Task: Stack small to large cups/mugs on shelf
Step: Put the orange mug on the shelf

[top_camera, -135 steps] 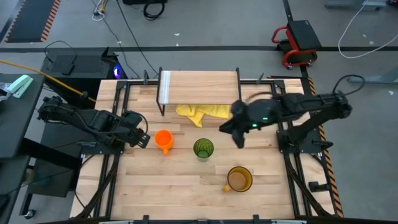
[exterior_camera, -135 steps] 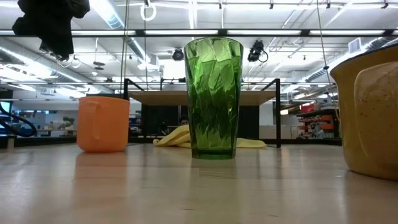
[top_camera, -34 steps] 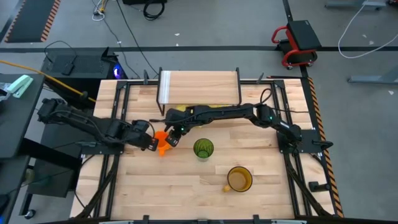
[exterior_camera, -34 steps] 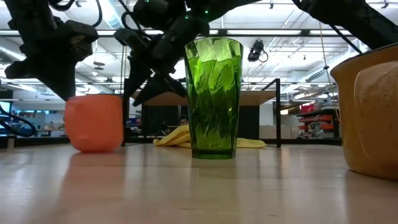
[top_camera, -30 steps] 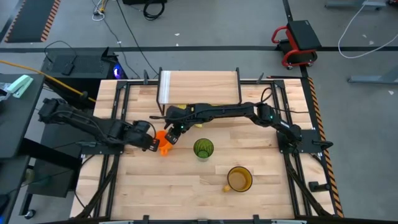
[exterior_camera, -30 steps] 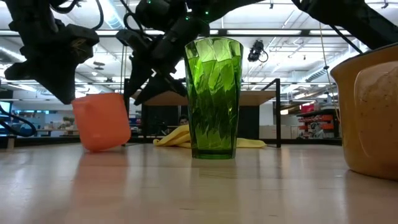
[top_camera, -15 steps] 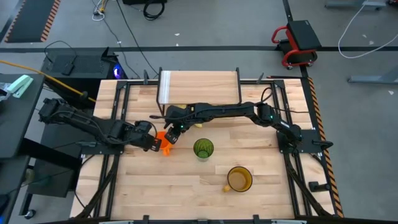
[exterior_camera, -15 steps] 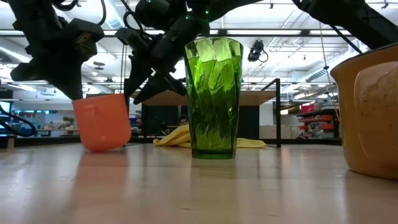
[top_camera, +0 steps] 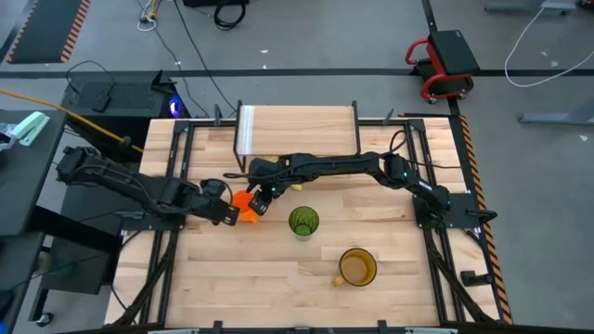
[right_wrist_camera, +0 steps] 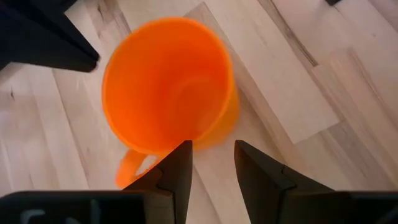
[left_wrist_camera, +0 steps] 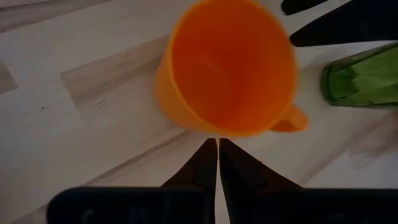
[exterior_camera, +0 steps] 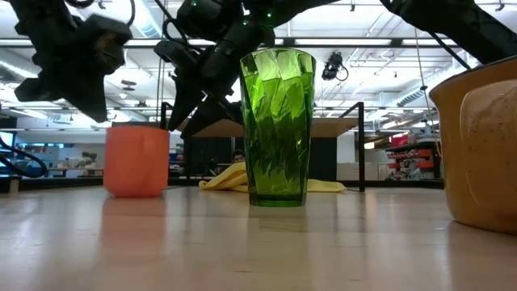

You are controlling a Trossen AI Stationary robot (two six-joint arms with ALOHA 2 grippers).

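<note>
The small orange mug (top_camera: 244,201) stands upright on its base on the tabletop, also plain in the low view (exterior_camera: 136,160). My left gripper (top_camera: 229,212) hovers shut at its left side, the fingertips (left_wrist_camera: 217,146) just short of the rim (left_wrist_camera: 214,132). My right gripper (top_camera: 264,200) is open at the mug's right side, its fingers (right_wrist_camera: 180,158) beside the rim (right_wrist_camera: 205,142). The green tumbler (top_camera: 303,221) and the amber mug (top_camera: 356,266) stand apart, nearer the table's front. The shelf (top_camera: 297,130) stands at the far edge. My left gripper has its shut fingertips right at the orange mug's rim (left_wrist_camera: 214,132), slanting down from the table's left; I cannot tell whether they touch it. My right gripper has one finger (right_wrist_camera: 180,158) at the rim (right_wrist_camera: 205,142), coming from the right; touching or not, I cannot tell.
A yellow cloth (top_camera: 320,164) lies under the shelf, partly behind my right arm. The green tumbler (exterior_camera: 278,129) stands close to the right of the orange mug. Bare tabletop (top_camera: 241,278) lies toward the near edge.
The orange mug, pushed and tipped over on its base a second ago, has settled back upright and stands a little farther right. My left gripper has risen slightly above its rim. My right gripper has stayed open at the mug's right side.
</note>
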